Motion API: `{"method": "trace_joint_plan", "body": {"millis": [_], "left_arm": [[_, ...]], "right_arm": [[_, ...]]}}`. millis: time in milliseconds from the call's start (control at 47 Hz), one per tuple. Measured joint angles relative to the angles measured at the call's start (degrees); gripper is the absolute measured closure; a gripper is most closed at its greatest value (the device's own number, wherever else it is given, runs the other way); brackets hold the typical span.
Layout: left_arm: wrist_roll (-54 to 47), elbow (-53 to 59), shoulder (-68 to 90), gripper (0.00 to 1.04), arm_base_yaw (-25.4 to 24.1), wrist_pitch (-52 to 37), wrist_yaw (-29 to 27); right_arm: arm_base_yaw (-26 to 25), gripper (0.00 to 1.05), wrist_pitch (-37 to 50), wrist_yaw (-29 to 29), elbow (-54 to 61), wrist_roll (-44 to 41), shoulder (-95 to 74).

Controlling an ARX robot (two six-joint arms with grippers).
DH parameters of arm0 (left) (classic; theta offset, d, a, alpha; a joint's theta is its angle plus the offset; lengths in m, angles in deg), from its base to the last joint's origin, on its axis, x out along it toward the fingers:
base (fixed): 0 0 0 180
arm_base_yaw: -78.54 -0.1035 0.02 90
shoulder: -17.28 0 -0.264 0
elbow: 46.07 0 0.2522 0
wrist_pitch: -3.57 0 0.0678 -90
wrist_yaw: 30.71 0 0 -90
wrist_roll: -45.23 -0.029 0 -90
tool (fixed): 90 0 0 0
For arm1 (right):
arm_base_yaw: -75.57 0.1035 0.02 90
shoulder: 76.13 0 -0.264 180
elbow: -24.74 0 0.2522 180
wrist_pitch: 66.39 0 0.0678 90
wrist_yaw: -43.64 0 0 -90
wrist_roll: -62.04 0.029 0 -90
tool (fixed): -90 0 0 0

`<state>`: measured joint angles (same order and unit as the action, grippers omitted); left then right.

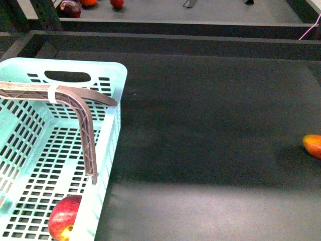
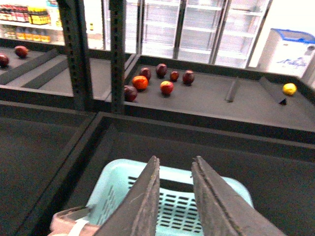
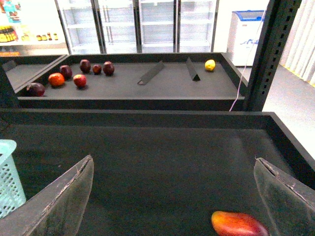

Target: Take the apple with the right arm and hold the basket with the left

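Apple point(image 1: 65, 217) lies in the basket point(image 1: 108, 150), at its near right corner, close against the right wall; red skin with a yellowish patch low down. Farther in, the basket's handle point(image 1: 98, 135) reaches in from the left over the basket. One ribbed grey-brown part of it with a white band bends down inside the right wall, its tip low against that wall; the other part runs out over the right rim. No gripper fingers show at the wall in the front view. In the left wrist view the left gripper's two fingers point(image 2: 140, 206) stand a narrow gap apart above the basket's far rim.

To the right, on the dark shelf floor point(image 1: 210, 130), an orange-yellow fruit point(image 1: 313, 145) lies at the right edge, well apart from the basket. In the right wrist view the right gripper point(image 3: 172, 206) stands wide and empty above the floor, with that fruit point(image 3: 238, 223) near its right finger and a corner of the basket at the left.

Beyond, on a farther shelf point(image 3: 147, 78), several dark and red fruits point(image 3: 78, 80) sit in a group at the left, a yellow fruit point(image 3: 210, 65) far right. Glass-door coolers point(image 3: 142, 24) stand behind.
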<state>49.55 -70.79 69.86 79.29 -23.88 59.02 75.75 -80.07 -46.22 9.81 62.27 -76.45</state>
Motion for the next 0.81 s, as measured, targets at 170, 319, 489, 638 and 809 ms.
{"method": "trace_joint_plan", "body": {"millis": [170,319,489,638,809], "left_arm": [[-2.82,3.41,-5.42,1.01,-0.50,1.97,0.26],[-3.30,5.79,-10.91,1.01,-0.50,5.11,0.26],[-3.48,7.58,-16.37,1.01,-0.50,8.87,0.26],[-3.50,9.84,-19.45,1.01,-0.52,8.94,0.26],[-3.65,10.12,-24.15,1.01,-0.52,13.20,0.26]], "right_arm": [[0.00,0.09,0.00,-0.02,0.00,0.00,0.00],[0.00,0.09,0.00,-0.02,0.00,0.00,0.00],[0.00,0.09,0.00,-0.02,0.00,0.00,0.00],[0.00,0.09,0.00,0.00,0.00,0.00,0.00],[0.00,0.09,0.00,-0.02,0.00,0.00,0.00]]}}
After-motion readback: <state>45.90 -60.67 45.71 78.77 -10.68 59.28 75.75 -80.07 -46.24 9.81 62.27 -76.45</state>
